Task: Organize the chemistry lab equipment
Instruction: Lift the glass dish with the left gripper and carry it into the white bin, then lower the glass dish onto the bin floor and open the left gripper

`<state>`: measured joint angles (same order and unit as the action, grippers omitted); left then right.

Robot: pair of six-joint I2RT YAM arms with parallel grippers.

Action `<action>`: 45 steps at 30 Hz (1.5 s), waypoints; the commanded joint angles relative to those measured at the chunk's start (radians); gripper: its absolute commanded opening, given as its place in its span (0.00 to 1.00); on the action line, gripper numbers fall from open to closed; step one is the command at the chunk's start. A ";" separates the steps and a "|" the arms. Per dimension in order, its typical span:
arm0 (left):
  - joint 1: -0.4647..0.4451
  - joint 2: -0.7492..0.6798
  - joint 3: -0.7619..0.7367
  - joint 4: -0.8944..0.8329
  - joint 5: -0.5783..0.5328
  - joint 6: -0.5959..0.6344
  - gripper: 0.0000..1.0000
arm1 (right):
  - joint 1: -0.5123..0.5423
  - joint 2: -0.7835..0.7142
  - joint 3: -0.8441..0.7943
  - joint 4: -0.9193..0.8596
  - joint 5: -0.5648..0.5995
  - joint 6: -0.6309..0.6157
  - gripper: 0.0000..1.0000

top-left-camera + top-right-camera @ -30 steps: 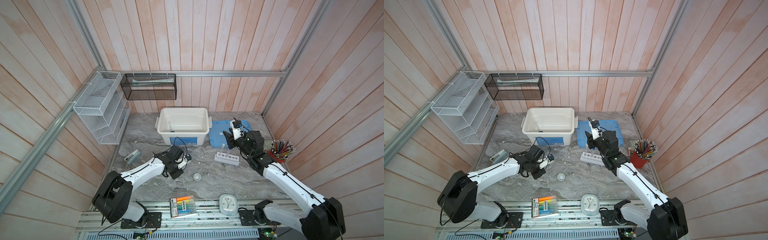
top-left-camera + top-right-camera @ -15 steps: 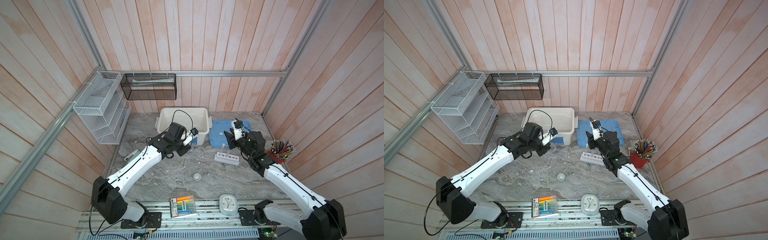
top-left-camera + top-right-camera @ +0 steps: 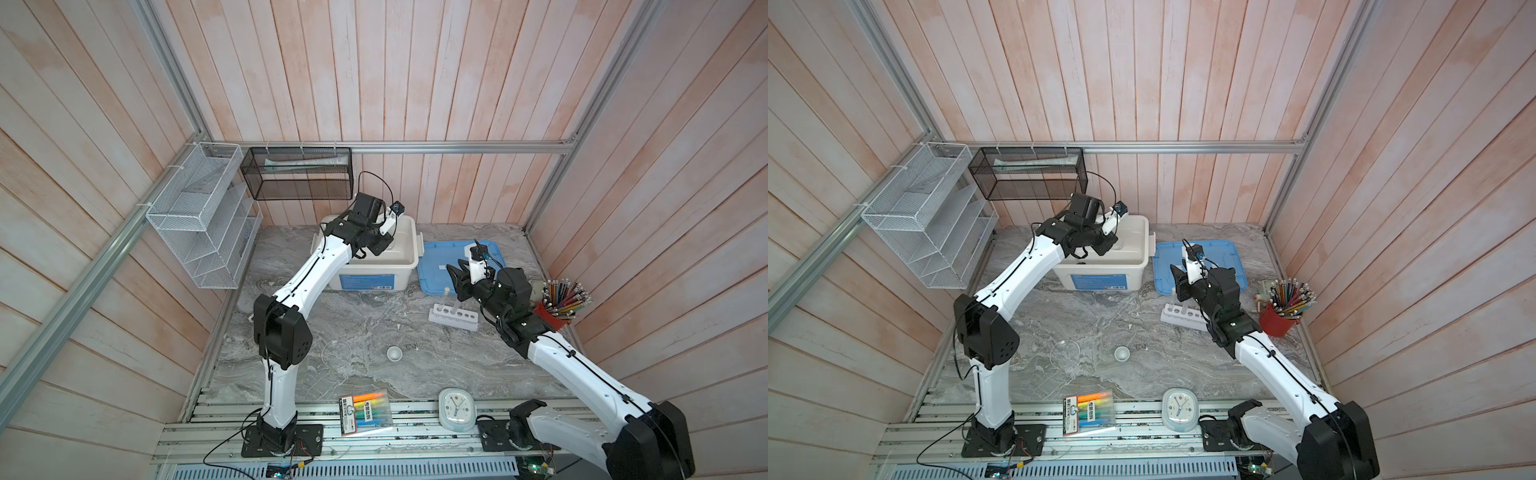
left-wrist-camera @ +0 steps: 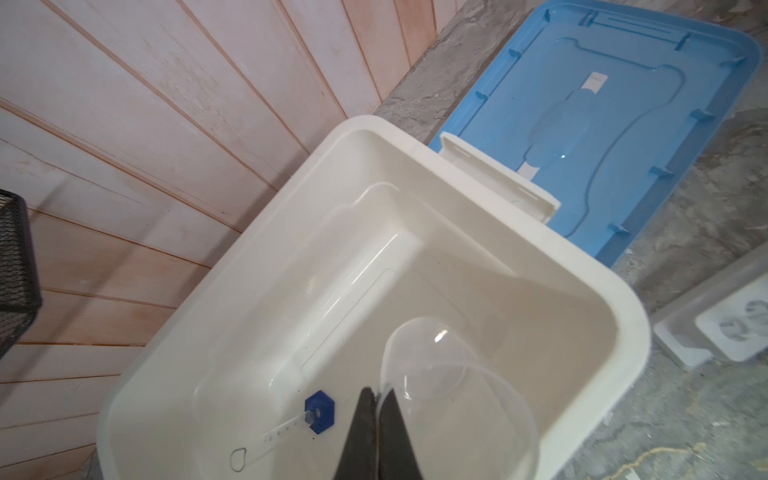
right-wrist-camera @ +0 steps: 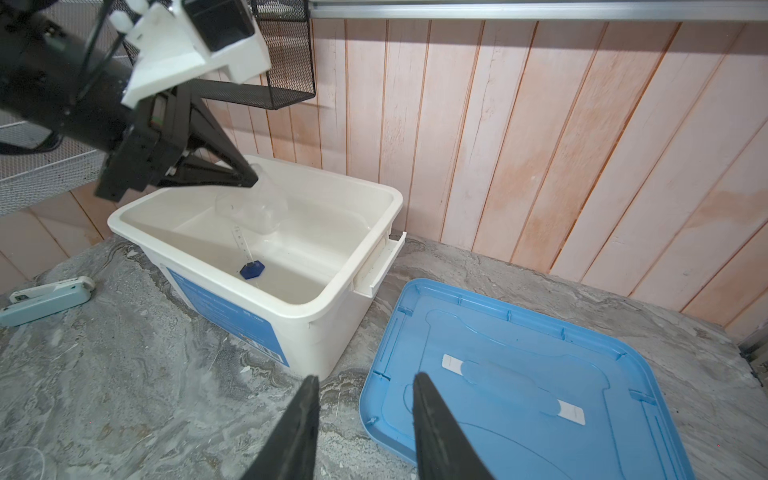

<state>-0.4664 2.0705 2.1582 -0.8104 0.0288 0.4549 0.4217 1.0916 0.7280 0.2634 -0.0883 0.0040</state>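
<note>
Planks of pale wood (image 3: pixel 415 83) wall in a grey veined tabletop (image 3: pixel 374 324); at the back we see a white bin (image 3: pixel 405 274), its blue lid (image 3: pixel 432 253) flat beside it. The left pincer (image 4: pixel 376 399) pinches the rim of the small clear beaker (image 4: pixel 457 374) over the bin, where the blue-based cylinder (image 4: pixel 316 413) lies; the right pincer (image 5: pixel 365 376) stands spread and empty, above the tabletop near the lid. The bin's blue label (image 3: pixel 365 281) we cannot read; white six-hole rack (image 3: pixel 453 322), tiny white bowl (image 3: pixel 394 353) and clear round dish (image 3: pixel 336 353) sit on the tabletop.
</note>
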 commanded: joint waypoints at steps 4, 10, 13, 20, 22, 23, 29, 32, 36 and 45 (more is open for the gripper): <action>0.063 0.208 0.334 -0.202 0.046 0.062 0.00 | -0.005 0.009 -0.016 0.047 -0.042 0.037 0.38; 0.110 0.303 0.382 -0.215 0.052 0.086 0.00 | -0.004 0.030 -0.013 0.051 -0.062 0.051 0.38; 0.121 0.320 0.360 -0.212 0.055 0.096 0.00 | -0.004 0.040 -0.009 0.052 -0.065 0.055 0.39; 0.114 0.330 0.318 -0.204 0.042 0.109 0.00 | -0.004 0.069 0.011 0.065 -0.090 0.069 0.38; 0.112 0.336 0.305 -0.200 0.045 0.110 0.00 | -0.004 0.081 0.017 0.065 -0.098 0.070 0.38; 0.110 0.338 0.292 -0.198 0.048 0.107 0.00 | -0.004 0.088 0.018 0.067 -0.101 0.072 0.38; 0.084 0.354 0.249 -0.174 0.056 0.105 0.00 | -0.004 0.098 0.020 0.077 -0.111 0.080 0.39; 0.075 0.374 0.279 -0.173 0.060 0.106 0.00 | -0.004 0.093 0.023 0.087 -0.114 0.077 0.38; 0.065 0.391 0.278 -0.174 0.060 0.112 0.00 | -0.004 0.106 0.034 0.077 -0.115 0.070 0.38; 0.034 0.400 0.233 -0.130 0.090 0.093 0.00 | -0.004 0.127 0.037 0.096 -0.125 0.072 0.38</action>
<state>-0.4213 2.4496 2.3985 -0.9752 0.0822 0.5564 0.4217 1.2087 0.7349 0.3332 -0.1970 0.0750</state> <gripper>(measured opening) 0.045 0.384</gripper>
